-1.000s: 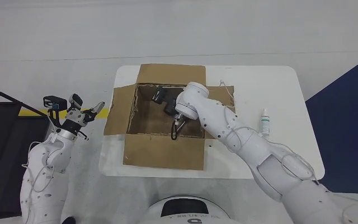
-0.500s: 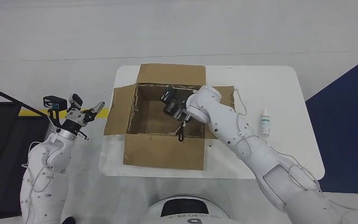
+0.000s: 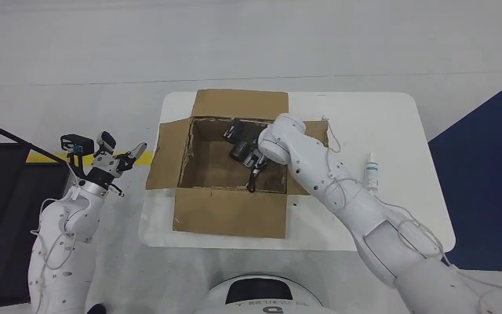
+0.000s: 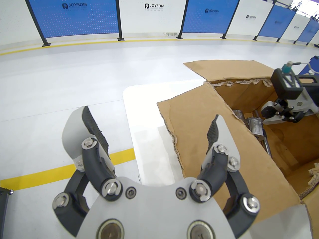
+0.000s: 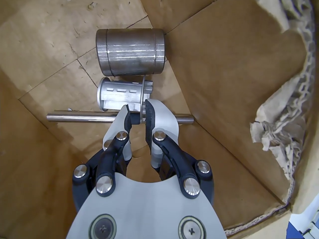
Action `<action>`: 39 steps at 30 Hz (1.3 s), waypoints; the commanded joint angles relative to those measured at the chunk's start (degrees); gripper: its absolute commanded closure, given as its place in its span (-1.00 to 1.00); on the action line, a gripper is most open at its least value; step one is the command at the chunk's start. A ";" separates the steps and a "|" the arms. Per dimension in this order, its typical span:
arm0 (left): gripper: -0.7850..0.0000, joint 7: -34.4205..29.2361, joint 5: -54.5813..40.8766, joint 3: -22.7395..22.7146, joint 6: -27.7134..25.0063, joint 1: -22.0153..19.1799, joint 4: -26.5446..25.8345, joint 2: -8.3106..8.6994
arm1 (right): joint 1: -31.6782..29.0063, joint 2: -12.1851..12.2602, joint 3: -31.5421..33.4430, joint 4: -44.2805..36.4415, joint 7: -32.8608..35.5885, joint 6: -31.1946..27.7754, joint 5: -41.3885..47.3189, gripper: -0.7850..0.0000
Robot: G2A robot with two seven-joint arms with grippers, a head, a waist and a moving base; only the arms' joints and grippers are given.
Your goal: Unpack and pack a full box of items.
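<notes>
The left gripper [image 4: 150,118] hung off the left edge of the table [image 3: 376,118], near the box [image 3: 231,212], with its fingers spread wide and holding nothing. In a corner of the open box's floor lay a cylinder [image 5: 129,52], a sleeve [image 5: 122,95] and a rod [image 5: 79,118], side by side and close together. The right gripper [image 5: 137,111] was down among them, its fingers part open around the sleeve's flange, just above the rod. Well to the right of the box, a bottle [image 3: 371,171] was on the bare tabletop.
</notes>
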 commanded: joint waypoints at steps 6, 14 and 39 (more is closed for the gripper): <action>-1.00 0.00 0.00 0.00 0.00 0.00 0.00 0.00 | 2.02 -1.25 -1.16 4.44 0.48 -0.07 1.51 0.47; -1.00 0.00 0.00 0.00 0.00 0.00 0.00 0.00 | 4.26 -2.86 -2.68 9.10 0.08 0.09 2.66 0.92; -1.00 0.00 0.00 0.00 0.00 0.00 0.00 0.00 | -8.70 2.47 8.25 -12.92 -1.47 -0.96 -4.62 1.00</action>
